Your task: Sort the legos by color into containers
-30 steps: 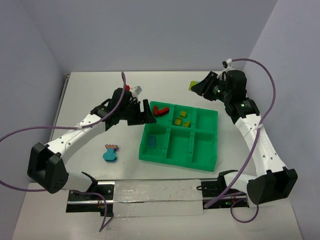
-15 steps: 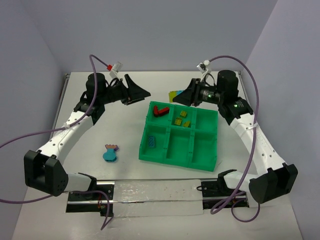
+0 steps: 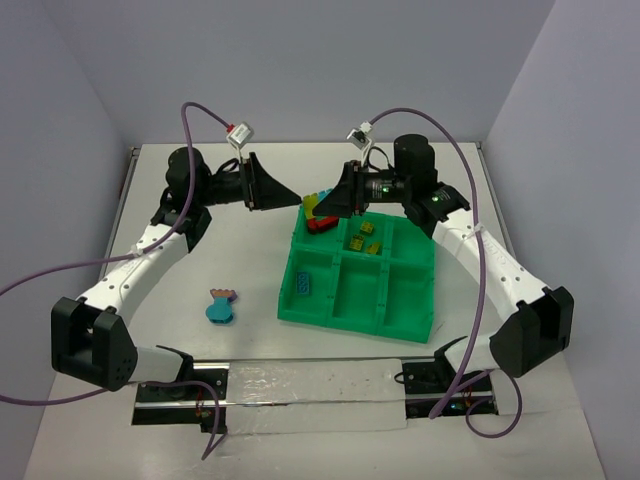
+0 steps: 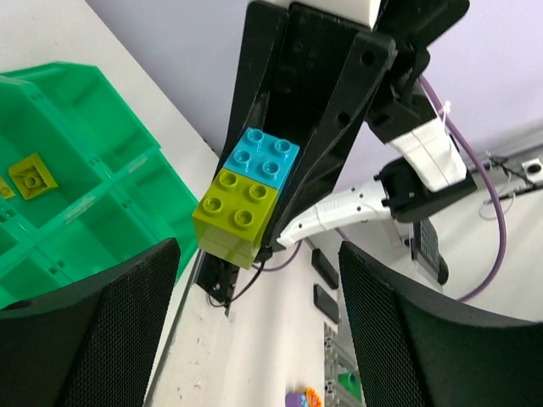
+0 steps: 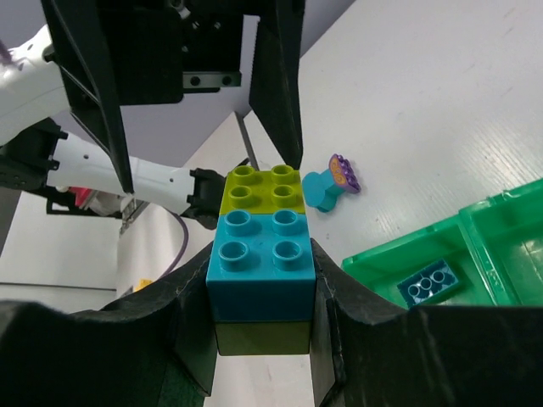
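Note:
My right gripper (image 3: 326, 203) is shut on a lego cluster (image 3: 316, 202), held above the back left corner of the green tray (image 3: 408, 322). In the right wrist view the cluster (image 5: 262, 264) is a cyan brick and a yellow-green brick on an olive one, clamped between my fingers (image 5: 262, 292). My left gripper (image 3: 276, 188) is open and faces the cluster (image 4: 246, 199) from the left, its mesh pads (image 4: 97, 322) just short of it. The back left compartment holds a red lego (image 3: 320, 223), the back middle one yellow-green legos (image 3: 362, 236), and the front left one a blue lego (image 3: 305, 283).
A cyan toy with a pink-purple top (image 3: 220, 305) lies on the white table left of the tray; it also shows in the right wrist view (image 5: 331, 181). The other tray compartments look bare. Purple cables arch over both arms.
My right gripper has carried the cluster left from the table's back right to the tray's back left corner. My left gripper has lifted off the tray and turned to face it.

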